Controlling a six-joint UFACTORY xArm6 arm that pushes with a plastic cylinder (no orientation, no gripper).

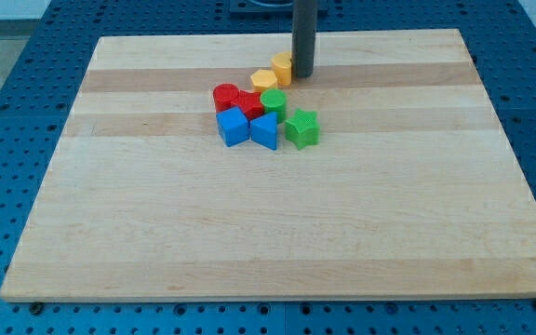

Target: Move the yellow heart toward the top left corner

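Touching the yellow block [282, 66] from the view's right, my tip [303, 73], no claw visible, wooden board [156, 233] beneath.

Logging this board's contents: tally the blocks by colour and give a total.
Yellow: 2
Red: 2
Green: 2
Blue: 2
Total: 8 blocks

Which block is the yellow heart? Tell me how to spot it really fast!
Look at the wooden board and find the bunch of blocks near the view's top middle. Follow the dark rod down to my tip; the yellow heart touches its left side. It is the topmost block, above the other yellow block, which sits closer to the red and green ones.
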